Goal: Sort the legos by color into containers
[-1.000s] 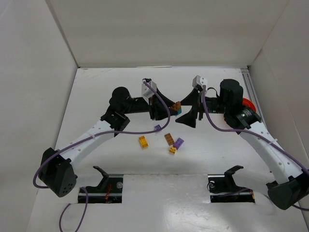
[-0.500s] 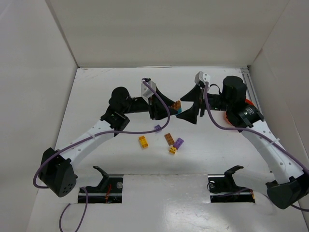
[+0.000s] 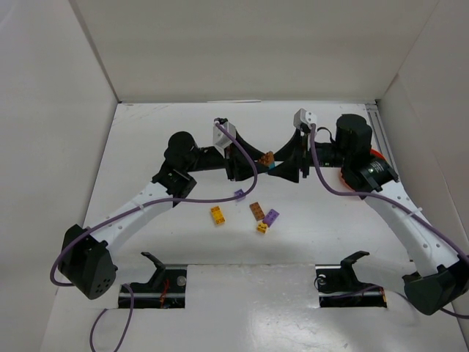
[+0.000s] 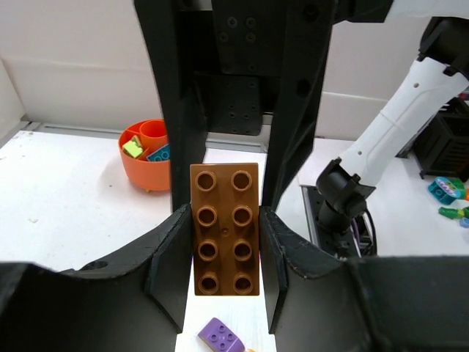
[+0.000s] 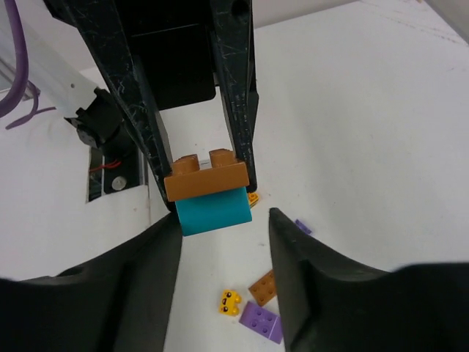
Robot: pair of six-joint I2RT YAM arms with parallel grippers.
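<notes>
Right wrist | my left tool [image 4: 224,253] pinched a light, stiff brown plastic lego plate [image 5: 207,176] aloft | teal plastic brick [image 5: 212,210] snapped beneath | my right tool [image 5: 223,229] stood wide, aimed at its flat, likely slick sides

A brown eight-stud plate [image 4: 224,229], with a teal brick [image 5: 212,209] stuck beneath, sits clamped in the left gripper [image 4: 224,220]. Loose on the worktop [image 3: 183,132] lie a small purple lego [image 3: 238,193], an orange lego [image 3: 218,214], a brown lego [image 3: 256,210], a larger purple lego [image 3: 271,216] and a yellow lego [image 3: 262,227]. The orange bowl [image 4: 146,170] holds a pale green piece [image 4: 133,149] and a blue piece [image 4: 160,153].
</notes>
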